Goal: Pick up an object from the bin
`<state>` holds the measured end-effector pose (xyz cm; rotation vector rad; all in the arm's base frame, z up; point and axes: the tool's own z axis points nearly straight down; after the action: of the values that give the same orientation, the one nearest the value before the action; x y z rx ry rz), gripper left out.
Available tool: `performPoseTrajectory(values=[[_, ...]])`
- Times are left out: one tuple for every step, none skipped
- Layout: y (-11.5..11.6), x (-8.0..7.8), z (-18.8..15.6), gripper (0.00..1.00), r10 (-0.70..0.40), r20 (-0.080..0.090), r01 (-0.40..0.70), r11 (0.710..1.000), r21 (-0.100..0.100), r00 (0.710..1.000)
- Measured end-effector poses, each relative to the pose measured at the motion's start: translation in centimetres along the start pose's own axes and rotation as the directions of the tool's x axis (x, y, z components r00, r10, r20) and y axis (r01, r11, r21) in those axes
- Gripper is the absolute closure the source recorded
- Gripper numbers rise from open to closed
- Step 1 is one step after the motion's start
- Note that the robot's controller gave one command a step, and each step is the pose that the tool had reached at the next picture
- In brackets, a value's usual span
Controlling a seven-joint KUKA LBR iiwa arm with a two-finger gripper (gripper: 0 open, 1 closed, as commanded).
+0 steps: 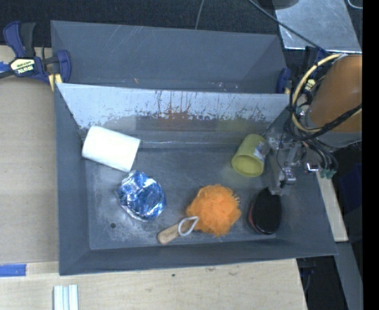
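My gripper (281,173) hangs at the bin's right side, close to the right wall. Just left of it a yellow-green cup (248,155) lies on its side, its mouth towards the bin's front. Directly below the gripper a black oval thing with a reddish edge (265,213) rests near the front right corner. The gripper's tip stands just above the top end of that black thing; whether they touch I cannot tell.
An orange mesh puff (214,209) with a white loop and a small wooden piece (170,234) lies at the front middle. A crumpled blue foil pack (141,197) sits left of it. A white cylinder (110,148) lies at the back left.
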<state>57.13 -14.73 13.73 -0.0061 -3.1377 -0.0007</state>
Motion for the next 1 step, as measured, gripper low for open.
performPoseTrajectory(values=[[1.86, -0.62, 2.67, 0.0, -0.192, 0.019, 0.192, 0.981, 0.009, 0.981]])
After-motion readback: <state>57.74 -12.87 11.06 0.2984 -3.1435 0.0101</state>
